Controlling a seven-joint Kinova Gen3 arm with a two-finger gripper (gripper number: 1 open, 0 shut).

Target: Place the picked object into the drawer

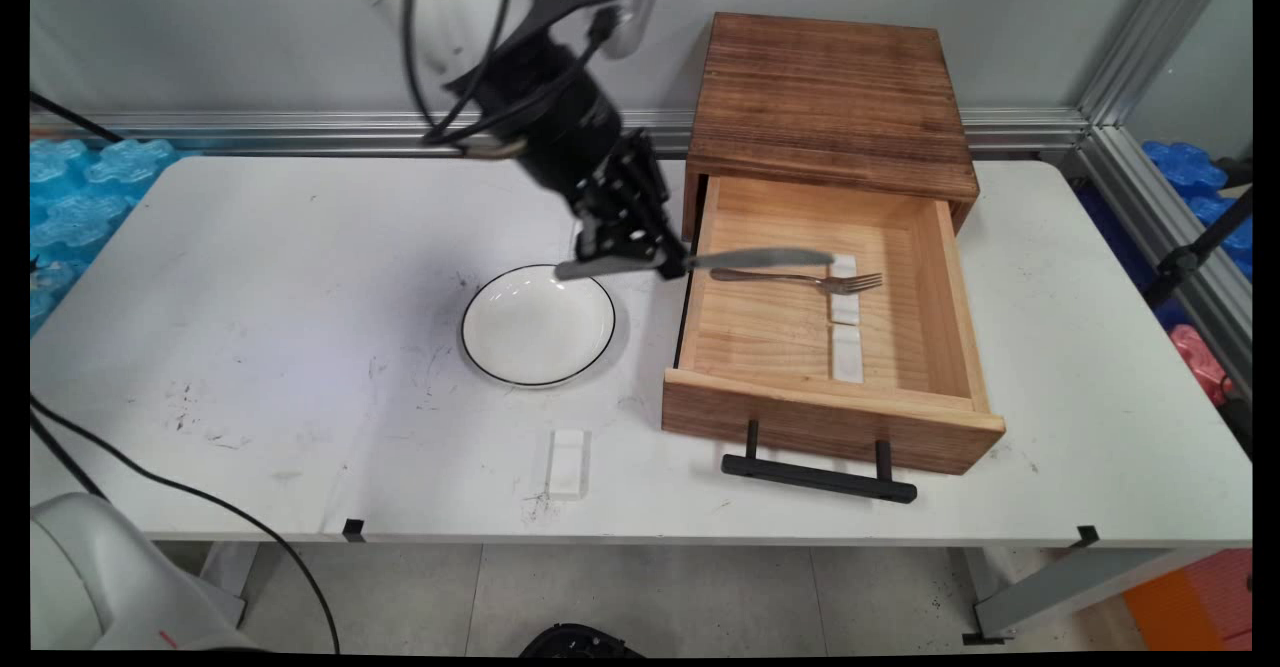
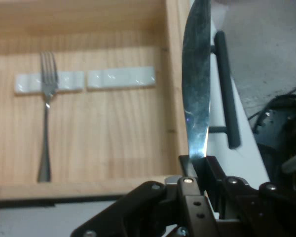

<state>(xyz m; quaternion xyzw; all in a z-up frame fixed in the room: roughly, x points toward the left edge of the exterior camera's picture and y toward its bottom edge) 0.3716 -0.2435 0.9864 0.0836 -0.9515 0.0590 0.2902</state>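
Observation:
My black gripper [image 1: 660, 259] is shut on a metal table knife [image 1: 770, 259], held level above the left wall of the open wooden drawer [image 1: 830, 412]. The knife's blade [image 2: 197, 89] reaches out over the drawer's inside. A fork [image 1: 800, 278] lies in the drawer with its tines resting on a white rest [image 1: 845, 297]; a second white rest [image 1: 848, 355] lies beside it. In the hand view the fork [image 2: 46, 123] sits left of the blade, and the white rests [image 2: 84, 80] lie across the top.
A white plate with a black rim [image 1: 538, 326] lies on the table just left of the drawer, below the gripper. A small white rest [image 1: 567, 462] sits near the front edge. The wooden cabinet [image 1: 830, 97] stands behind the drawer; its black handle [image 1: 818, 474] sticks forward.

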